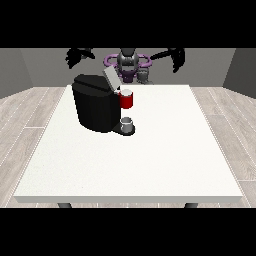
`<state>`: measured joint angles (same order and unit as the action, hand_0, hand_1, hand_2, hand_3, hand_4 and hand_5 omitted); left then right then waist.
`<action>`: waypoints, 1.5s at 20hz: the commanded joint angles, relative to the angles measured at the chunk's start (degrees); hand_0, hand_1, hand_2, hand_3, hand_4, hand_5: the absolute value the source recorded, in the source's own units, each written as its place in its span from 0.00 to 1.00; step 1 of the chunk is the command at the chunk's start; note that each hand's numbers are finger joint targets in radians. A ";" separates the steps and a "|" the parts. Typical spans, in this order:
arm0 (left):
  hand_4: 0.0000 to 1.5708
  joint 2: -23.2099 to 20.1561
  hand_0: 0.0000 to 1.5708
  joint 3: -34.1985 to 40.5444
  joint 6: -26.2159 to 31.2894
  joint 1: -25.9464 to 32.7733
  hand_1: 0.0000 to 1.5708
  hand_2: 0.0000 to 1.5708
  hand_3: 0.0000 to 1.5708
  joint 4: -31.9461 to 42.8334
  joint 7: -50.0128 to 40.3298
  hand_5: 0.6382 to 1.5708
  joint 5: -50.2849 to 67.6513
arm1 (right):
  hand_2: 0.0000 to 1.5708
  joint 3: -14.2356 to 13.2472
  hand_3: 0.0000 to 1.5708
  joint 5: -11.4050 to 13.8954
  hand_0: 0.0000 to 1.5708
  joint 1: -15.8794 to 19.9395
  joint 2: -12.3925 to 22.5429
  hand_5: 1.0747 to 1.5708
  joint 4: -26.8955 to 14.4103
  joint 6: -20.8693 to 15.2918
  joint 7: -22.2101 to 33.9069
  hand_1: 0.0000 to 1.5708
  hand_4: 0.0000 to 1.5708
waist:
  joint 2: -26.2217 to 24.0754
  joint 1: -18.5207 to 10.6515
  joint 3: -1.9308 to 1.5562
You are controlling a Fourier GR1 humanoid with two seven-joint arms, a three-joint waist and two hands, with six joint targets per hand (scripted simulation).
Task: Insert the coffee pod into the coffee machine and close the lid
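Note:
The black coffee machine stands on the left half of the white table, and its grey lid is tilted up and open. A red thing at the machine sits under the lid, at the machine's front. Below it, a small grey thing rests on the machine's base. Another grey thing shows by the table's far edge, close to the robot's body. The hand at the view's left and the hand at the view's right are raised behind the far edge. Both have relaxed fingers and hold nothing.
The robot's torso is behind the table's far edge, between the hands. A wooden floor surrounds the table. The table's bare white surface stretches to the right of the machine and towards the camera.

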<state>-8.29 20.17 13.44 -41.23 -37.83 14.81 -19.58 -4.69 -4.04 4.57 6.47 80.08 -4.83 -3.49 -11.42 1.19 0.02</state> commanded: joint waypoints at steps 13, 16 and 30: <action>0.00 5.68 0.00 0.18 6.41 10.40 0.00 0.00 0.00 -9.91 -5.16 1.00 10.51 | 0.00 2.98 0.00 1.75 0.00 10.44 3.90 1.00 4.53 3.83 9.19 0.00 0.09 | -1.63 -9.73 -0.03; 0.06 8.17 0.00 -3.04 6.25 15.30 0.00 0.00 0.00 -14.77 -4.45 1.00 11.53 | 0.00 0.48 0.00 0.43 0.00 9.91 7.25 1.00 1.57 7.80 7.40 0.00 0.14 | -1.70 -11.64 -0.05; 0.00 8.25 0.00 -10.42 0.99 22.93 0.00 0.00 0.00 -35.16 -14.24 1.00 19.47 | 0.00 -1.89 0.00 -0.15 0.00 17.76 3.33 1.00 -10.09 7.44 1.94 0.00 0.00 | 6.38 -12.11 -0.05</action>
<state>-0.51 13.59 16.49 -20.15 -67.04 4.92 -2.78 -4.81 -3.81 20.28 10.00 74.69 2.76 0.56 -6.01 -9.34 -0.01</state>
